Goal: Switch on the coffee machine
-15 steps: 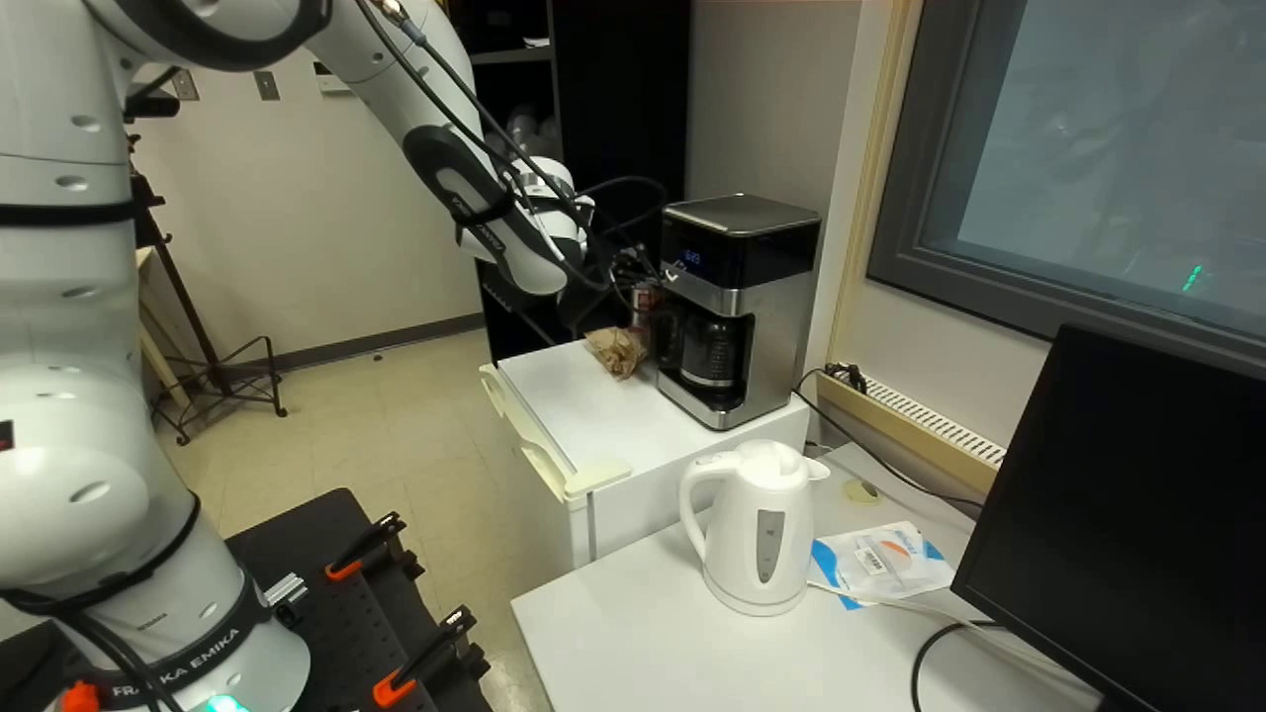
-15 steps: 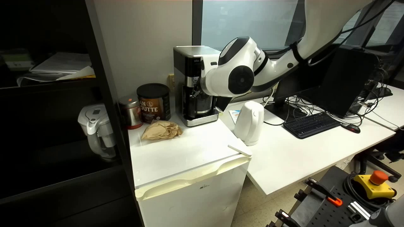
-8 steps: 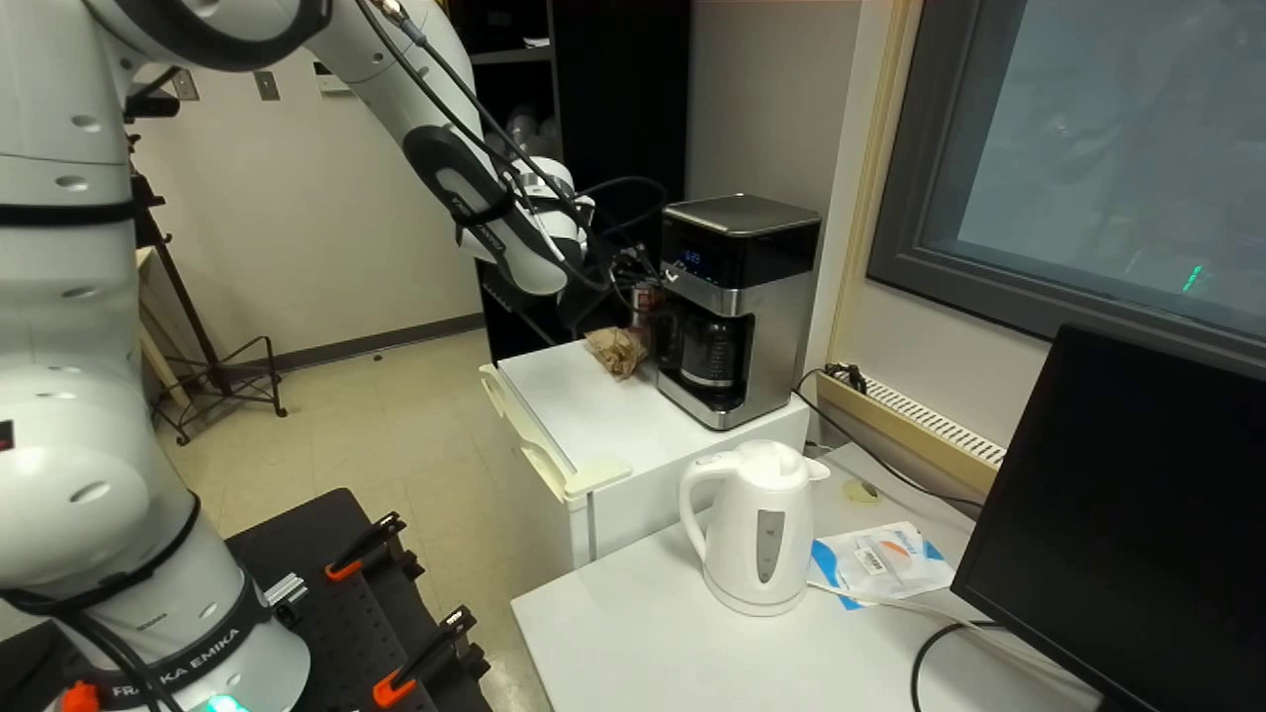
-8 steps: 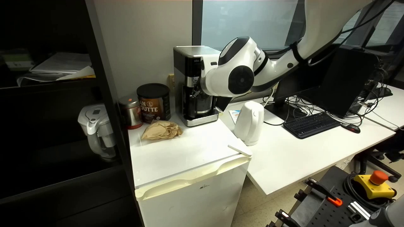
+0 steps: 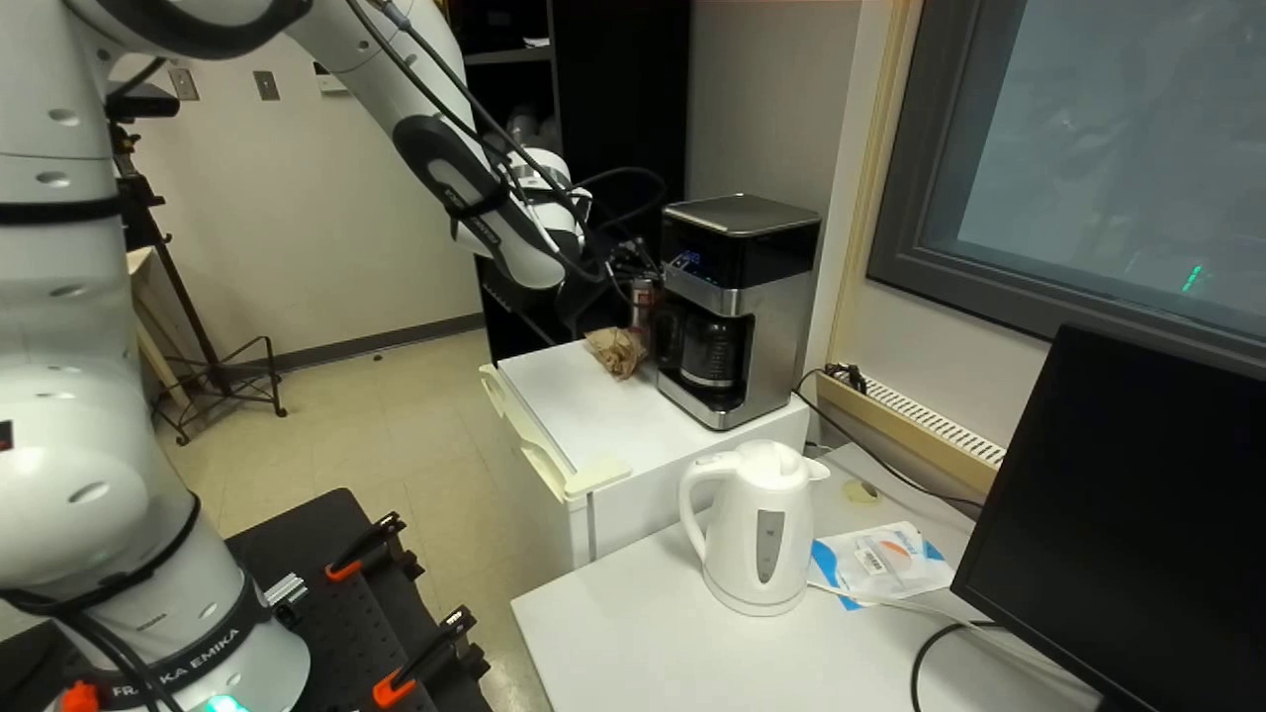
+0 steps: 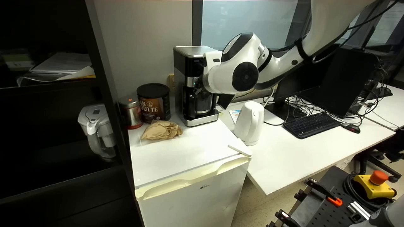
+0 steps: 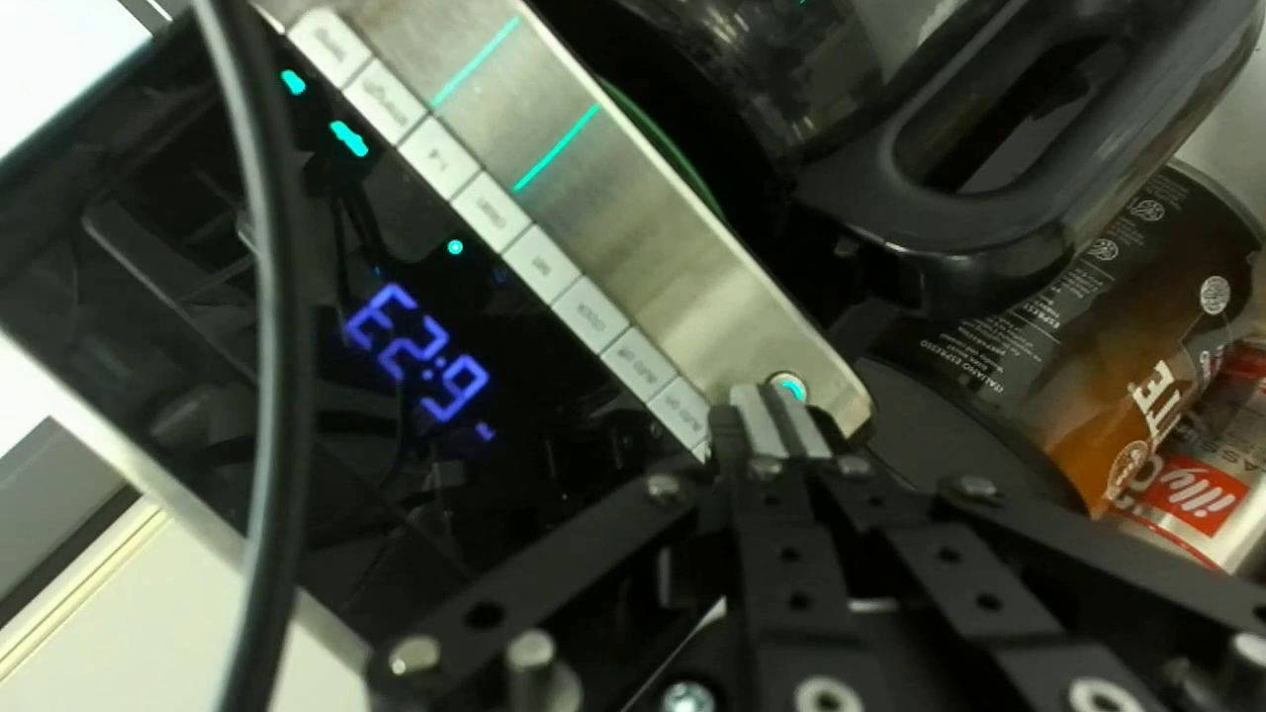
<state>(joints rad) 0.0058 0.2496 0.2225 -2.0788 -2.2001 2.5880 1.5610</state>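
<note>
Two fingers [image 7: 760,425] meet near one round button [image 7: 788,384] on one coffee machine [image 5: 744,300].

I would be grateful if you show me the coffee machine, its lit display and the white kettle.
Coffee machine [image 5: 778,326]: in an exterior view, on its metallic side.
Lit display [image 7: 415,349]: in the wrist view, on its blue digits.
White kettle [image 5: 735,539]: in an exterior view, on its body.

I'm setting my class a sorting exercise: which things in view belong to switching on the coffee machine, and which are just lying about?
Belong to the job:
coffee machine
its round button, perhaps the switch
hand

Just lying about:
white kettle
brown paper bag
large canister
keyboard
mouse
water pitcher
</note>
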